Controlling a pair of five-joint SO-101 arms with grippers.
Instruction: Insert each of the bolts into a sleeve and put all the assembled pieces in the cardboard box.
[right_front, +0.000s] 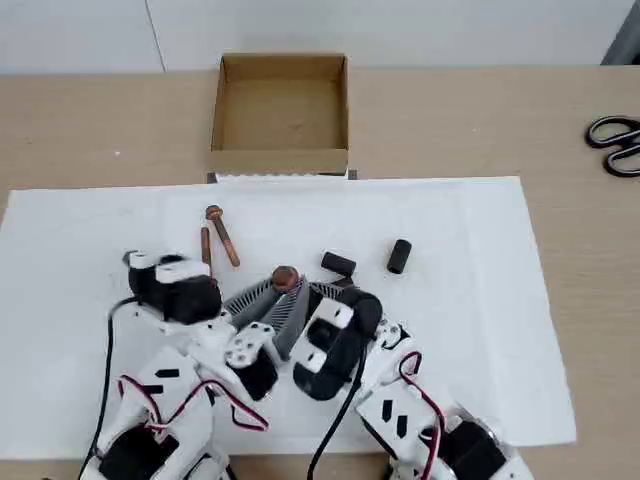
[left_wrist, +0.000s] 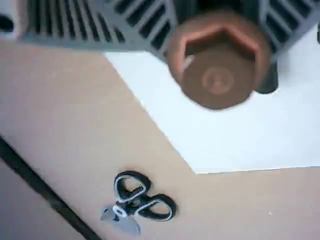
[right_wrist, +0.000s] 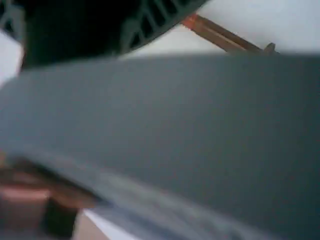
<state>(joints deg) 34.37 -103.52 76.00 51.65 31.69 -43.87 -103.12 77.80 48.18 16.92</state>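
**Step in hand.** We judge this to be the mating of the first bolt with a sleeve. The left gripper (right_front: 272, 293) is closed on a copper-coloured hex-head bolt (left_wrist: 217, 67), with the head turned toward its wrist camera. The right gripper (right_front: 312, 292) meets it tip to tip over the white paper sheet (right_front: 480, 300). We cannot tell whether the right gripper is wide, narrow or holding a part. A dark shape sits just behind the bolt head in the left wrist view. It may be a sleeve, but we cannot confirm this.

**Remaining parts.** Two loose bolts (right_front: 222, 236) lie side by side just beyond the left gripper. Two black sleeves lie beyond the right gripper, one (right_front: 338, 264) close to it and the other (right_front: 399, 256) farther out to its side. The cardboard box (right_front: 280, 160) stands well beyond both grippers on the counter (right_front: 100, 120), with no assembled piece in it.

**Next move.** We expect it calls for lining the bolt shank up with the sleeve bore and pushing straight along that axis. A tilted shank would likely jam at the sleeve mouth. Transfer to the box follows only once the shank is seated.
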